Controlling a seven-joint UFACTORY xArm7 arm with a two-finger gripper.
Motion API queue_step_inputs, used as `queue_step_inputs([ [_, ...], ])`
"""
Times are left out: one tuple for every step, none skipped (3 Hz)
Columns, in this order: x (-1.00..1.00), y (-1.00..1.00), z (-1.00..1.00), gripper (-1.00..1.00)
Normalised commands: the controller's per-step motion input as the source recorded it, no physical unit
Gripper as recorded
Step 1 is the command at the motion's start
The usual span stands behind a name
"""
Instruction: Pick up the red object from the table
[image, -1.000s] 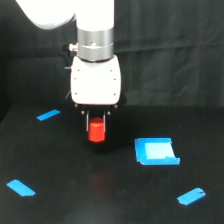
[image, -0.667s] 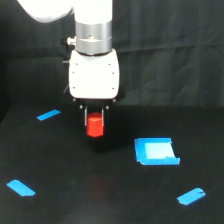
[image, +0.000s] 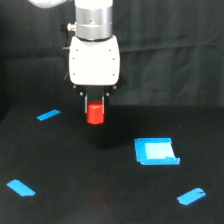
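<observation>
Currently the jaws are pinching the small bright red-orange stubby block (image: 95, 114), the red object of the task, with its upper end sitting between the two dark fingers and its lower part hanging below them. The gripper (image: 95, 106) is pointing straight down, which is keeping the block upright and the hold balanced on both sides.

The block is hanging clear of the wide matte black table (image: 100, 200). A faint reddish glint is showing on the surface well below it, near the lower edge of the exterior view, and a dark gap is separating the block's underside from the tabletop. Judged from this, the lift is under way and the pick is nearly complete; what is left is holding the pinch steady.

Above the fingers, the white rounded gripper housing (image: 94, 60) is hanging from the metallic grey wrist cylinder (image: 93, 19); the arm above that is running out of the frame.

Further out, the flat blue square piece (image: 156, 151) is lying on the table toward the exterior view's right, well apart from the block, so it is not interfering. Three small blue tape strips are lying on the surface: one (image: 48, 115) to the exterior view's left of the gripper, one (image: 21, 188) at the lower left, one (image: 191, 196) at the lower right. A black cloth backdrop (image: 180, 45) is hanging behind the table.
</observation>
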Motion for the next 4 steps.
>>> queue_step_inputs([
  [0.04, -0.05, 0.96, -1.00],
  [-0.04, -0.08, 0.29, -1.00],
  [-0.04, -0.03, 0.26, -1.00],
  [-0.02, 0.05, 0.43, -1.00],
])
